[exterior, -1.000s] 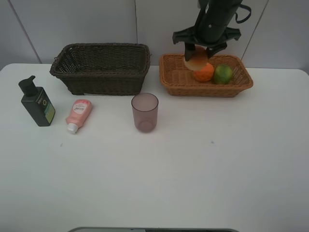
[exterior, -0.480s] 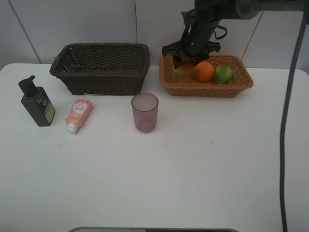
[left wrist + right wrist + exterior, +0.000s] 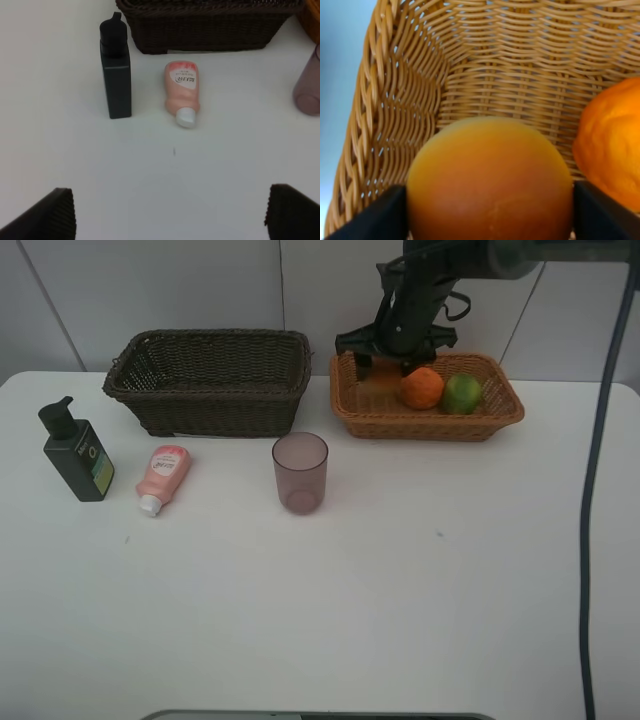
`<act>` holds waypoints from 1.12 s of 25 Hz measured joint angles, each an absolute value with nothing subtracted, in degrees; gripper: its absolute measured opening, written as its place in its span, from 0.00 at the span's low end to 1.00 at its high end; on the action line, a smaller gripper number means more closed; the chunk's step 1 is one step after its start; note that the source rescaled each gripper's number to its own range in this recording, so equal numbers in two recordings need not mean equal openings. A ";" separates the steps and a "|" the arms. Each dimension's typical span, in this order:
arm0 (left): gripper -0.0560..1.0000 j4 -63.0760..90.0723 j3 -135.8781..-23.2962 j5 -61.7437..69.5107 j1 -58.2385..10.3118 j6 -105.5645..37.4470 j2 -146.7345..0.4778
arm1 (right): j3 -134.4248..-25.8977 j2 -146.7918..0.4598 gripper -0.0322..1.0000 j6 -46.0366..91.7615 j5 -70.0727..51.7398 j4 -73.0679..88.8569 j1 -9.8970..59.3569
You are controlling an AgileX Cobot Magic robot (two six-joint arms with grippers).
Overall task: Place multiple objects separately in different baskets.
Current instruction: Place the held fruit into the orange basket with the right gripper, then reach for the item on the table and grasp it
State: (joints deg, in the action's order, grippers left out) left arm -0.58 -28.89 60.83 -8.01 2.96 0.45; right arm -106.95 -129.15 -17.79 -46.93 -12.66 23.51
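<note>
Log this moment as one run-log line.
right gripper: in tan basket, fingers flanking red-orange fruit, grip unclear | left gripper: open, empty | orange, green citrus: in tan basket | pump bottle, tube, cup: on table

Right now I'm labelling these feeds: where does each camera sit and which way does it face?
Exterior high: high up, looking down on the table, dark basket and tan basket; the right gripper shows.
Left wrist: above the table, facing the pump bottle and pink tube; the open left gripper shows.
Right wrist: above the tan basket, facing the red-orange fruit between the right gripper's fingers.
Shared: exterior high and left wrist both show pump bottle and pink tube.
</note>
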 joint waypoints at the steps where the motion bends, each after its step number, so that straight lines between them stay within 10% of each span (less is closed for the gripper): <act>1: 0.98 -0.58 -28.89 60.83 -8.01 2.96 0.45 | -106.95 -129.15 0.45 -17.79 -47.01 -12.66 23.51; 8: 0.98 -0.58 -28.89 60.83 -8.01 2.96 0.45 | -106.99 -126.60 0.80 -17.79 -48.04 -12.83 23.96; 17: 0.98 -0.58 -28.89 60.83 -8.01 2.96 0.45 | -102.75 -117.63 0.84 -17.79 -59.38 -12.05 24.18; 28: 0.98 -0.58 -28.89 60.83 -8.01 2.96 0.45 | -66.45 -85.76 0.84 -18.08 -56.99 -9.40 13.91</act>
State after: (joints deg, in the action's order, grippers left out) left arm -0.58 -28.89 60.83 -8.01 2.96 0.45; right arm -66.45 -85.76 -18.08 -56.99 -9.40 13.91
